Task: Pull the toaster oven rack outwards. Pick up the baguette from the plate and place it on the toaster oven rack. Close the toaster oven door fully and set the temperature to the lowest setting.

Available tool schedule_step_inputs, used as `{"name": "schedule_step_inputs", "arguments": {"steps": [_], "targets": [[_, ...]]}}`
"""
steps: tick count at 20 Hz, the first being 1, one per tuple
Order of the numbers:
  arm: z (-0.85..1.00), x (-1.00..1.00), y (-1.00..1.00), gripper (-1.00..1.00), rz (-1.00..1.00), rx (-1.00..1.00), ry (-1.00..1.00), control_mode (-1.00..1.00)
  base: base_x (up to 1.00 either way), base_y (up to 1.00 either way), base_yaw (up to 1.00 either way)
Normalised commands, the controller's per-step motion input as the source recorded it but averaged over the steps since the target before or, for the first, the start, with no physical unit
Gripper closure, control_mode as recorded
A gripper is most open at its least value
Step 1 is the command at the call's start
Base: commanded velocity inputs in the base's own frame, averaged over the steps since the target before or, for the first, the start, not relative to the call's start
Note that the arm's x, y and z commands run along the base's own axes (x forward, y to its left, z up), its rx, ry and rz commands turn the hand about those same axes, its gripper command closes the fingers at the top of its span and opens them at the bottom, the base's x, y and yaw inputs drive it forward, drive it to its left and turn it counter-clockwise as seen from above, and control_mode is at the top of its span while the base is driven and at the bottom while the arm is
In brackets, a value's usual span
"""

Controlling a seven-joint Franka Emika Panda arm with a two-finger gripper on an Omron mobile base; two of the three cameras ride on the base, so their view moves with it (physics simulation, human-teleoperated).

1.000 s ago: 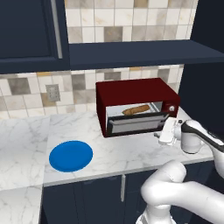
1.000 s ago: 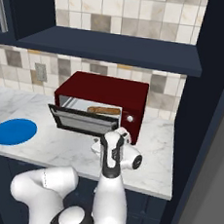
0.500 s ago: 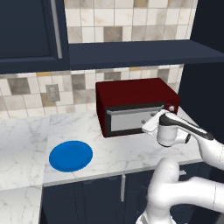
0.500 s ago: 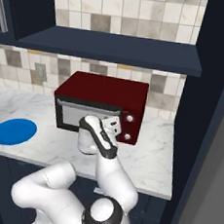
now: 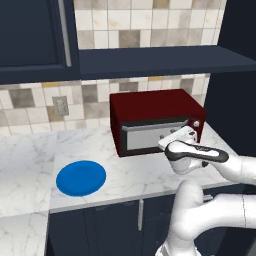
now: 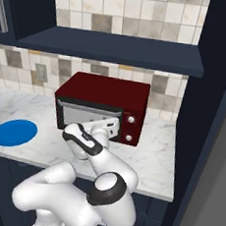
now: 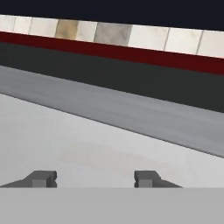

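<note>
The dark red toaster oven [image 5: 155, 104] [image 6: 105, 88] stands at the back of the counter. The toaster oven door [image 5: 149, 138] [image 6: 80, 113] [image 7: 87, 148] stands upright and shut against its front. My gripper [image 5: 176, 138] [image 6: 111, 125] [image 7: 95, 178] hovers close in front of the door's right part, open, with nothing between its fingertips. In the hand view the pale glass lies just ahead, with the grey handle bar and black frame above it. The blue plate [image 5: 81, 178] [image 6: 14, 132] lies bare on the counter to the left. The baguette and the toaster oven rack are hidden behind the door.
Two pale knobs [image 6: 130, 120] sit on the oven's right panel. A dark shelf [image 5: 160, 61] overhangs the oven and a tall dark cabinet [image 6: 213, 120] closes off the right. The marble counter [image 5: 30, 155] stretches left, with its front edge near my arm.
A second ago the door hung partly open with the baguette showing on the rack; now it is shut. My hand moved left and up to the door's front, fingers narrowing a little.
</note>
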Motion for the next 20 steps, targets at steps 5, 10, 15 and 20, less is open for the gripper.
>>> {"name": "schedule_step_inputs", "arguments": {"steps": [5,10,15,20], "targets": [[0.99,-0.02,-0.39,-1.00,-0.01,0.00,0.13,-1.00,0.00,0.00,0.00],[0.92,-0.18,-0.61,-1.00,0.00,0.00,0.16,-1.00,0.00,0.00,0.00],[0.94,-0.11,-0.64,-1.00,0.00,0.00,0.24,-1.00,0.00,0.00,0.00],[0.94,0.63,-0.15,-1.00,-0.06,0.00,0.17,-1.00,0.00,0.00,0.00]]}}
